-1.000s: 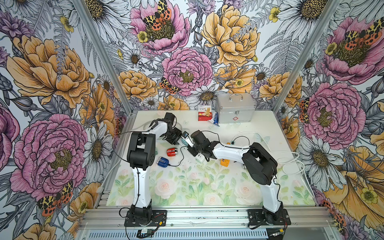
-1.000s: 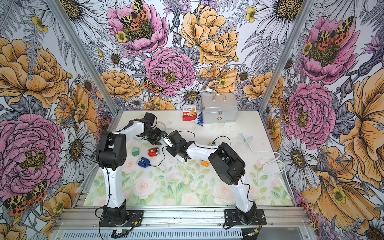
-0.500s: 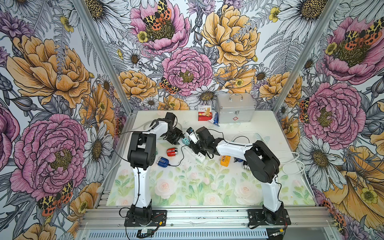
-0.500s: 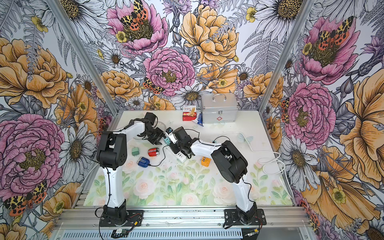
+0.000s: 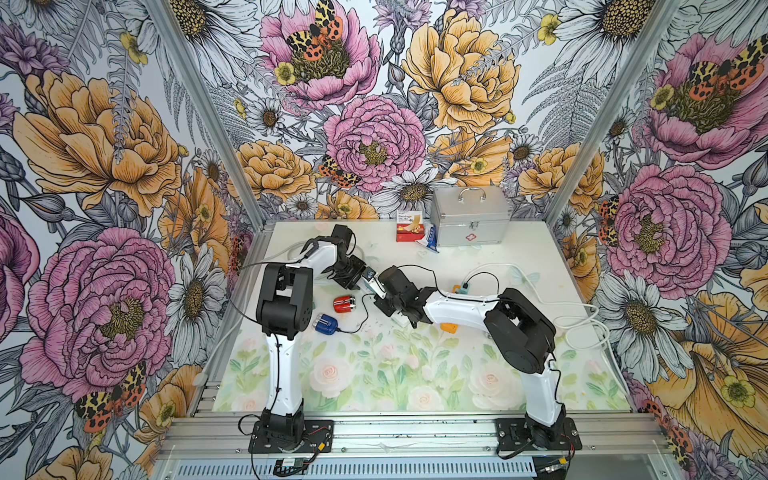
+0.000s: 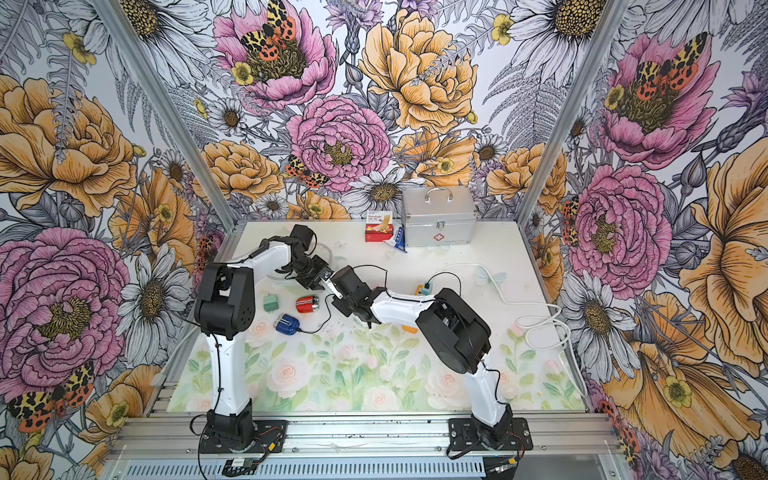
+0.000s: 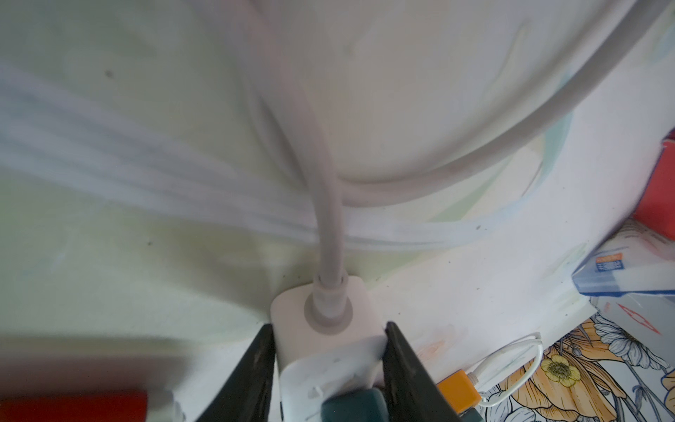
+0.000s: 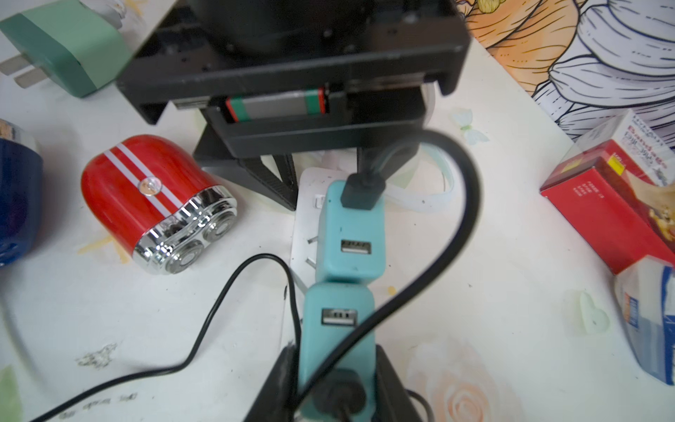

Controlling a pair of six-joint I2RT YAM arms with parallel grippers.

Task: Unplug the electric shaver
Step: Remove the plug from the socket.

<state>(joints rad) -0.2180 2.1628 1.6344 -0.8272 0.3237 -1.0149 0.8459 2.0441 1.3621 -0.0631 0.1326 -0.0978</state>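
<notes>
Both holds are in place, but the pull itself looks unfinished. The left gripper (image 7: 328, 327) is clenched on the end of the white power strip (image 8: 305, 219), right where its white cord leaves, bracing it. The right gripper (image 8: 334, 361) is clamped around the nearer teal USB adapter (image 8: 338, 321), which sits in line with a 2nd teal adapter (image 8: 350, 237) on the strip.

The blue electric shaver (image 5: 325, 324) lies on the mat beside the left arm, near the red shaver (image 8: 153, 201). A thin black cable (image 8: 264, 255) runs from the blue one toward the gripped adapter, so that is probably the plug to draw. The red shaver shows no lead.

The gripped adapter looks seated against the strip, though I cannot tell whether its prongs have started out. What is left is to draw it clear while the strip is held back.
</notes>
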